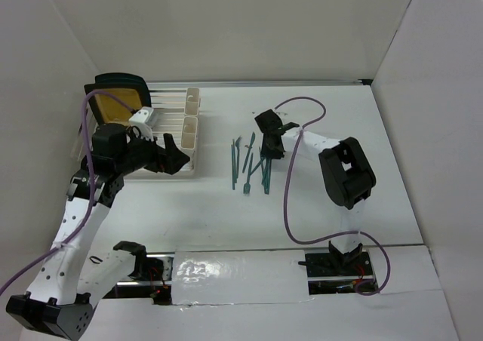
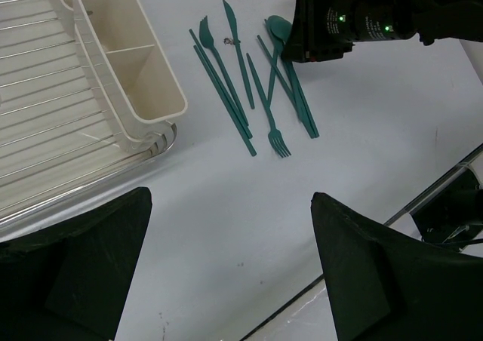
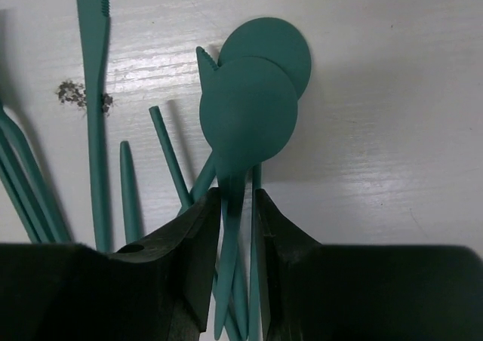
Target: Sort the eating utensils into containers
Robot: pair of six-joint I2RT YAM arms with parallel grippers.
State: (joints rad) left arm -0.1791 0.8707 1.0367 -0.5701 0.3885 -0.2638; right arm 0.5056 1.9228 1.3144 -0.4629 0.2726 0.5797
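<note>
While my left gripper [image 1: 174,154] hangs wide apart over the left side of the table [image 1: 226,220], beside the containers [image 1: 190,127], the eating utensils [image 1: 243,164] lie loose mid-table, toward its far edge. My right gripper [image 3: 236,202] straddles the handle of the top spoon [image 3: 249,118], fingers narrow. I cannot tell whether they bite yet. I should pinch only that handle, not its neighbour, then lift straight.

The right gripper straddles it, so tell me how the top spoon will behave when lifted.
Likely light: the top spoon is thin plastic. Its slim handle may flex or twist between the fingers. It lies on a second spoon, which might get dragged along.
</note>
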